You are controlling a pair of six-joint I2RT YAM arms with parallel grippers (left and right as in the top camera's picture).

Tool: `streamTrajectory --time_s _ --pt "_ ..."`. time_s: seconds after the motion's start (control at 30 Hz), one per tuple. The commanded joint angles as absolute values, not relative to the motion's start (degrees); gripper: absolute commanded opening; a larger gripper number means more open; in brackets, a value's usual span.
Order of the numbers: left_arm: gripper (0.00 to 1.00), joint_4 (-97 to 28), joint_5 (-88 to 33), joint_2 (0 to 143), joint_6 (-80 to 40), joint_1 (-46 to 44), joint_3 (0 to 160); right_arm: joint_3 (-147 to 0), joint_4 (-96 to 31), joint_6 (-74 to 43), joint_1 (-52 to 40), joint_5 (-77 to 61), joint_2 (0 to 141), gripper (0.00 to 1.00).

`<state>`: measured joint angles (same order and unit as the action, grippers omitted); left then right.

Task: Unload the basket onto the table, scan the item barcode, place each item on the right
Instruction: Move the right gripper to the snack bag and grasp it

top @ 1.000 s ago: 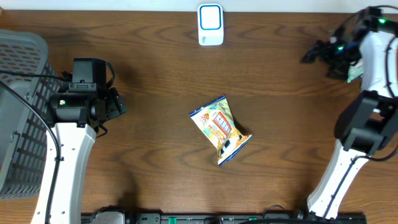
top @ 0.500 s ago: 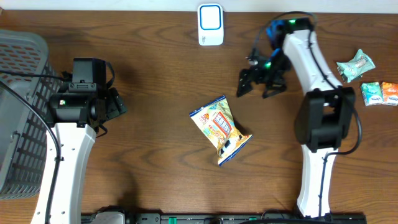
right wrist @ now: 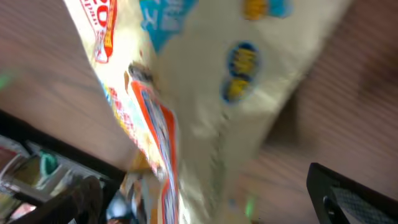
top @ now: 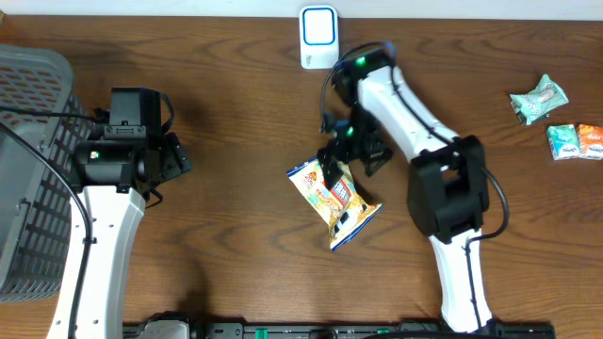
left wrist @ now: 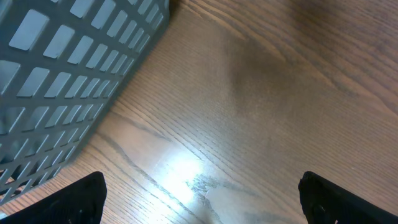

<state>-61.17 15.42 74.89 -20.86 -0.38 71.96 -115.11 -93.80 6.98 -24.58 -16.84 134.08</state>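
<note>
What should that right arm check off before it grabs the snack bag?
1. Right jaws open: ok, both tips sit wide apart in the wrist view.
2. Right jaws over the snack bag: ok, they hang above its upper end.
3. Bag free to lift: ok, it lies alone on the table.
4. Barcode side known: cannot tell, the print is blurred up close.
5. Way to the white scanner: ok, only bare wood lies between it and the bag.
6. Left jaws out of the way: ok, open and far off beside the basket.
</note>
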Motion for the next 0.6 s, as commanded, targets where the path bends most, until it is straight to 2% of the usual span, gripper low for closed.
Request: streamTrajectory --time_s 0.0,0.13,0.17,0.23,0.27,0.33,0.43,0.5,0.57 --pt "0.98 -61.4 16.6 74.9 -20.4 -0.2 72.1 -109.3 -91.9 7.8 -25.9 -15.4 132.3 0.99" --pt "0.98 -61.4 16.6 74.9 -20.4 -0.2 72.1 -104.9 -91.4 7.8 -25.9 -15.8 132.3 0.99" --pt "0.98 -61.4 16.6 74.9 -20.4 -0.2 72.1 -103.8 -91.0 7.8 -25.9 -15.8 132.3 0.94" --pt "0.98 -61.4 16.6 74.9 -20.4 -0.2 72.1 -103.3 -90.7 7.8 -25.9 -15.8 132.3 0.77" --pt "0.98 -61.4 16.6 74.9 -20.4 -0.2 72.1 -103.3 -90.6 7.8 -25.9 -16.4 132.3 0.56" --pt "0.98 -61.4 16.6 74.9 -20.4 -0.2 72.1 -103.4 -89.7 7.7 -25.9 -17.1 132.3 0.29" --pt "0.98 -61.4 16.6 74.9 -20.4 -0.2 72.1 -103.4 -88.0 5.9 -25.9 -17.5 132.3 0.18" --pt "0.98 -61.4 16.6 74.9 -20.4 -0.2 72.1 -104.0 -87.9 5.8 -25.9 -17.5 132.3 0.04" --pt "0.98 -61.4 16.6 74.9 -20.4 -0.2 72.1 -105.6 -88.3 5.8 -25.8 -17.5 132.3 0.01"
